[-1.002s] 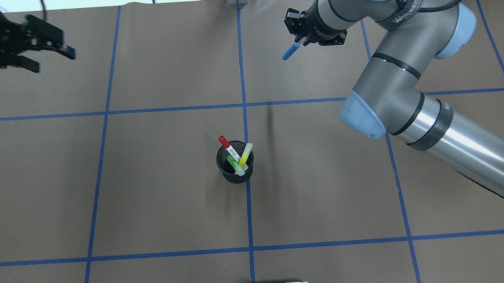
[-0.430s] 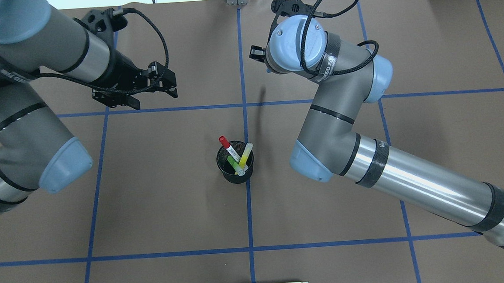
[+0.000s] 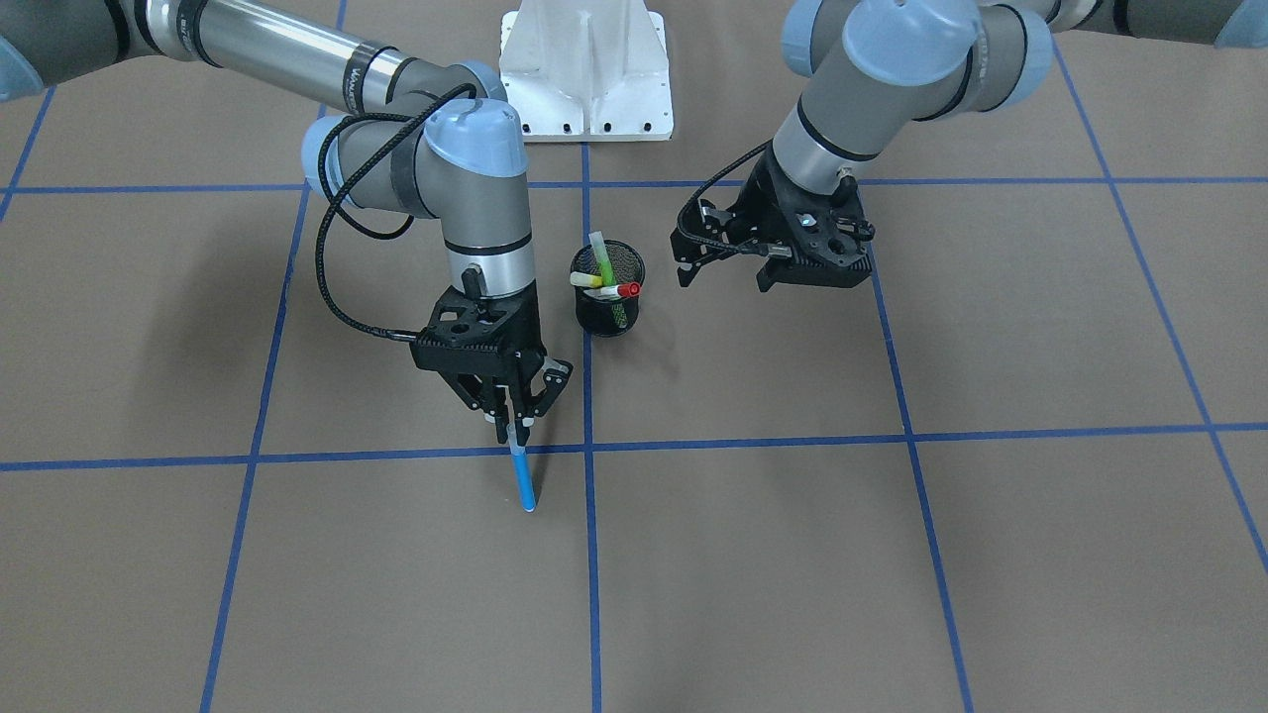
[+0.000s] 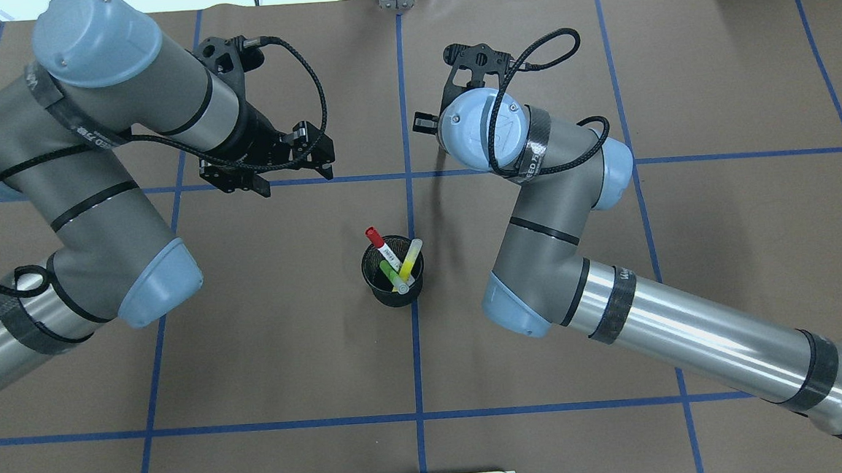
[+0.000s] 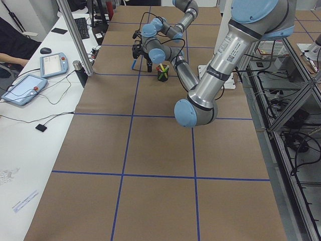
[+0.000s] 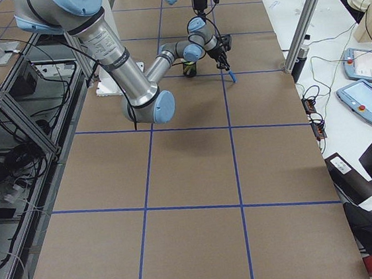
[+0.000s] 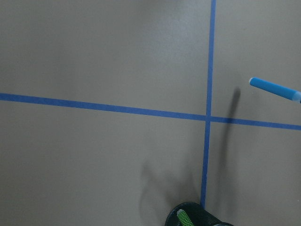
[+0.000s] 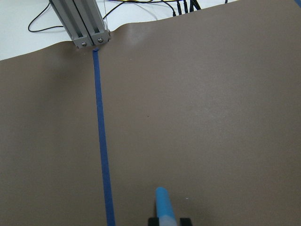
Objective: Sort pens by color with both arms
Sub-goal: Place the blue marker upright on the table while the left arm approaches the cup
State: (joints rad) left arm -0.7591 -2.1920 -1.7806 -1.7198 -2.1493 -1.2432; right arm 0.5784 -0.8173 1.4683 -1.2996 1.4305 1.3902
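Observation:
A black mesh cup (image 4: 392, 271) stands at the table's middle and holds the red pen (image 4: 380, 245), the green pen (image 4: 391, 274) and the yellow pen (image 4: 411, 258). My right gripper (image 3: 515, 424) is shut on the blue pen (image 3: 521, 479) and holds it nearly upright, tip low over the table, just beyond the cup. The blue pen also shows in the right wrist view (image 8: 164, 205) and the left wrist view (image 7: 275, 89). In the overhead view the wrist hides it. My left gripper (image 4: 323, 162) is open and empty, raised left of and beyond the cup (image 3: 607, 287).
Blue tape lines (image 4: 407, 193) divide the brown table into squares. A white pedestal (image 3: 584, 69) stands at the robot's edge. An aluminium post (image 8: 82, 21) stands at the far edge. Tablets and cables lie on the side bench (image 5: 25, 88).
My left arm has swung in from the far left toward the centre. My right arm has moved left with the blue pen and turned it downward; its wrist now hides the pen from overhead.

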